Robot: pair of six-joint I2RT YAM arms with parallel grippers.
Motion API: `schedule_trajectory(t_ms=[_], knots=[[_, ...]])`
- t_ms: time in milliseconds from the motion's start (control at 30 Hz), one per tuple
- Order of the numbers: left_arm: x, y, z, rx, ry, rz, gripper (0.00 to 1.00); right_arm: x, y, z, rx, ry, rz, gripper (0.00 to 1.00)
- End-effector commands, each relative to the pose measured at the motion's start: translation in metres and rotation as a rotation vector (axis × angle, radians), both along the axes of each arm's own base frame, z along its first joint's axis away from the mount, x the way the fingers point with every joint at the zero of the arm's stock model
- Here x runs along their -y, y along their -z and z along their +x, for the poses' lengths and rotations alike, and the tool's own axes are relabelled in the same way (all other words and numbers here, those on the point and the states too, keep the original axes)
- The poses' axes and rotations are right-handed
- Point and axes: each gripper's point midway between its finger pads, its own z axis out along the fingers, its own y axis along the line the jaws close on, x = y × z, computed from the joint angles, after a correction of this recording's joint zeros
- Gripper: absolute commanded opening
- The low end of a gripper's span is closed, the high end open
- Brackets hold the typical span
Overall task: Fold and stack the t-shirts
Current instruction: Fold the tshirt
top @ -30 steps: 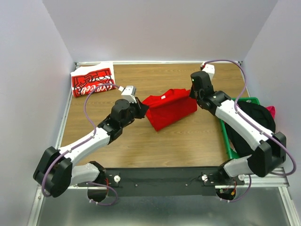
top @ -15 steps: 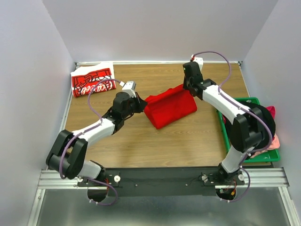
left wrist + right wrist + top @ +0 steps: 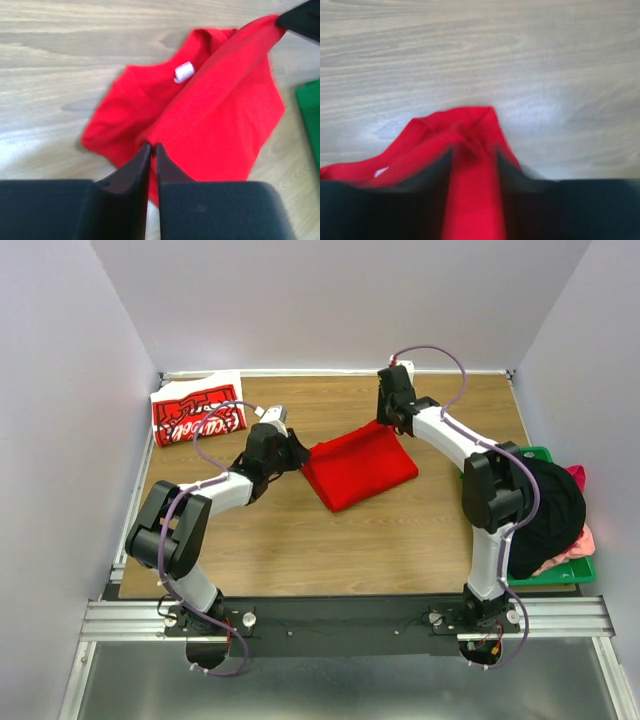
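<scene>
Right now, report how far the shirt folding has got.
Done: the lettered shirt looks folded at the far left corner. In hand: left end effector and right end effector are letting go of the plain red shirt, edge raised, mid-fold. Left: finish that fold, then stack it on the lettered shirt.

Plain t-shirt (image 3: 360,466): bright red, white neck tag (image 3: 184,71). Lettered t-shirt (image 3: 197,410), far-left corner: red, white script. Crate (image 3: 530,452): green. Table (image 3: 400,535): brown wood-grain.

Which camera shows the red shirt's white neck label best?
Left wrist: the white label lies in plain sight on the plain red shirt. Right wrist gives only a blurred white speck; the top view does not show it.
</scene>
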Motion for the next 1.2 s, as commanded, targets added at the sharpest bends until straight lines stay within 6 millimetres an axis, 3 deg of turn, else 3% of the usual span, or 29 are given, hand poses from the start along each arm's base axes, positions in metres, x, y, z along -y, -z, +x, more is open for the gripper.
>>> schedule_trajectory(t_ms=[0, 67, 200, 267, 300, 567, 800, 900, 1167], knots=[[-0.014, -0.01, 0.024, 0.017, -0.081, 0.03, 0.51, -0.001, -0.023, 0.022, 0.054, -0.042, 0.005, 0.62], [-0.022, -0.016, 0.025, 0.029, -0.118, 0.045, 0.64, -0.004, -0.043, 0.018, 0.082, -0.071, 0.025, 0.71], [-0.026, -0.029, 0.014, 0.06, -0.117, 0.032, 0.66, -0.007, -0.053, -0.003, 0.074, -0.139, 0.053, 0.72], [-0.024, -0.022, 0.001, 0.049, -0.087, 0.016, 0.66, -0.01, -0.039, -0.022, 0.028, -0.178, 0.075, 0.72], [-0.022, -0.028, -0.004, 0.063, -0.079, -0.006, 0.66, -0.018, -0.043, -0.031, 0.023, -0.213, 0.121, 0.72], [-0.008, -0.019, -0.042, 0.078, 0.031, -0.101, 0.66, -0.044, 0.024, -0.081, -0.111, -0.326, 0.193, 0.69], [0.012, -0.013, -0.063, 0.078, 0.139, -0.222, 0.7, -0.058, 0.057, -0.101, -0.165, -0.382, 0.23, 0.69], [0.014, -0.004, -0.066, 0.052, 0.142, -0.24, 0.7, -0.058, 0.072, -0.109, -0.196, -0.381, 0.239, 0.69], [0.015, 0.048, -0.068, -0.15, 0.086, -0.204, 0.71, -0.052, 0.099, -0.123, -0.249, -0.364, 0.231, 0.69]])
